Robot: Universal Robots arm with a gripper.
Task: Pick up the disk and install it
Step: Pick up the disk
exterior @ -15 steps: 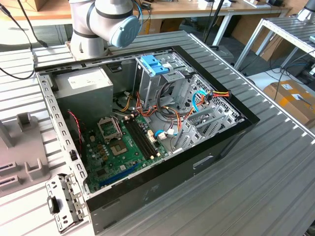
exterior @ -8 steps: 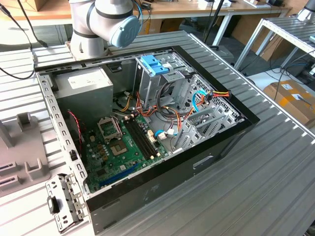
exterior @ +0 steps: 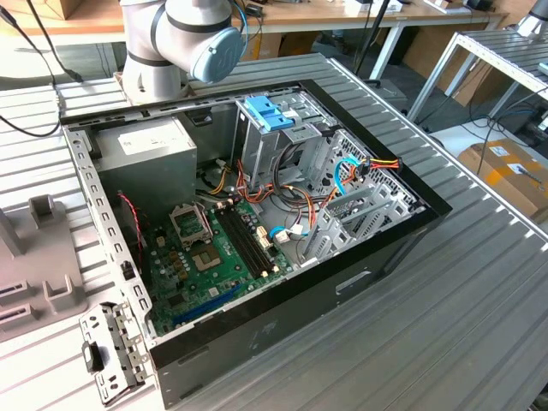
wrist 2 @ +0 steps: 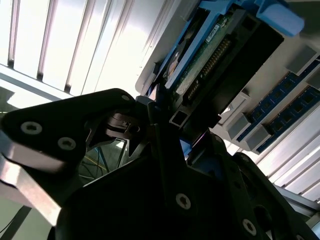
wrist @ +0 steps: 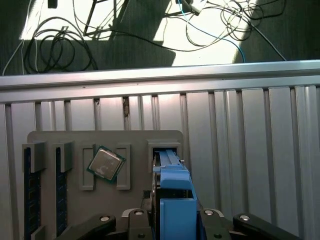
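The disk (wrist: 174, 192) stands on edge at the slot of a grey holder (wrist: 140, 137), with bare ribbed table (wrist: 250, 150) open beside it. The gripper (wrist: 172, 219) flanks its blue carrier, jaws seemingly clamped on it, though the picture's edge cuts them off. The second wrist view shows the disk's green circuit board and connector edge. The exterior view shows the open computer case (exterior: 257, 325), its drive cage (exterior: 257, 150) crowded by cables (exterior: 295, 201).

The disk (wrist: 175, 200), clasped by the gripper (wrist: 172, 222), stands at a slot of the tray (wrist: 107, 137), with the chip (wrist: 105, 163) lying beside it. On the table (exterior: 445, 325), the open case (exterior: 282, 330) sits before the arm base (exterior: 154, 51)
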